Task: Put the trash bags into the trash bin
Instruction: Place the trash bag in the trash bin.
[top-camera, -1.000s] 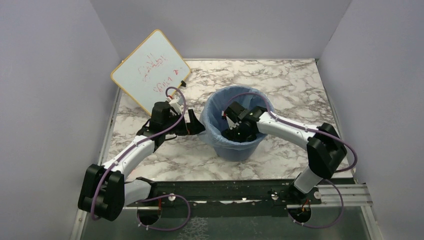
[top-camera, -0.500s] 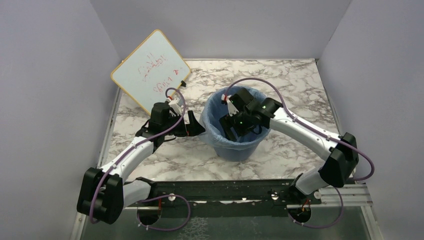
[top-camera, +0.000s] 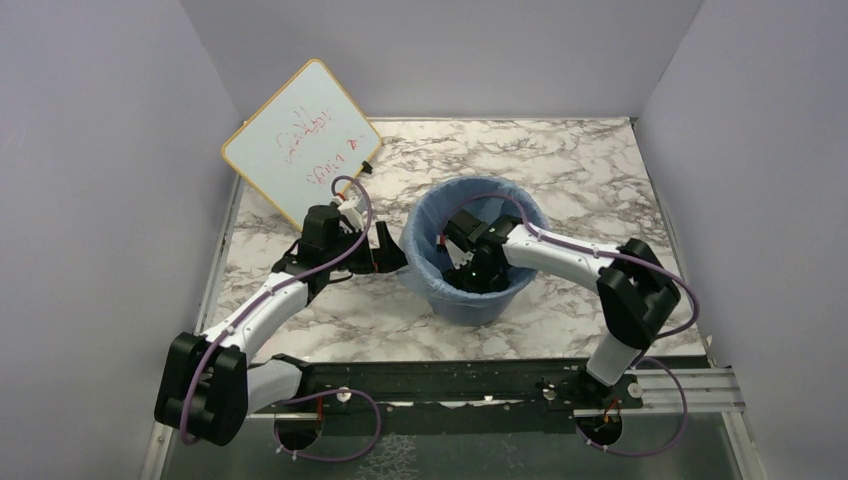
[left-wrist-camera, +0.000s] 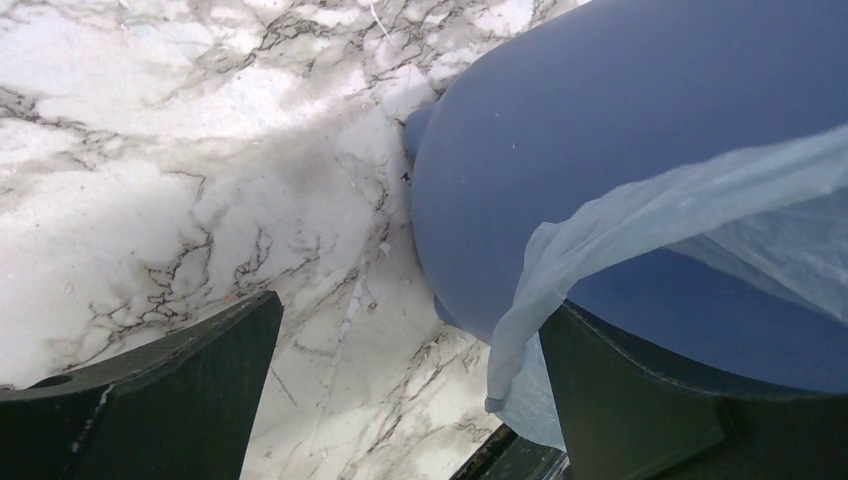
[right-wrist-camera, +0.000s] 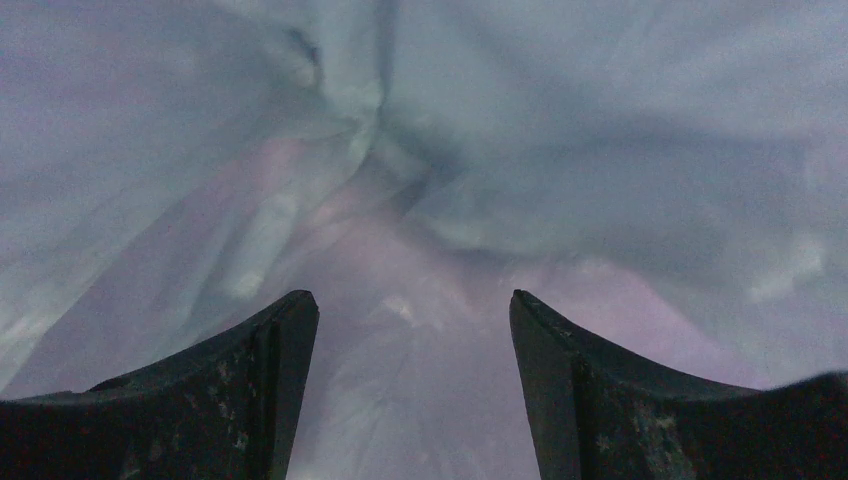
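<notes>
Thin translucent light-blue plastic trash bag (top-camera: 424, 236) lines the round blue plastic bucket (top-camera: 482, 306) mid-counter (top-camera: 600, 180). We judge the right end effector (top-camera: 462, 262), spread wide and empty inside, is seating it. The left end effector (left-wrist-camera: 410, 310), also spread and empty, sits at the hem, 9 o'clock.

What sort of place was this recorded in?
Probably a lab test booth, not a home: plain walls box in a marble-pattern table, and a whiteboard with red writing stands at back left.
</notes>
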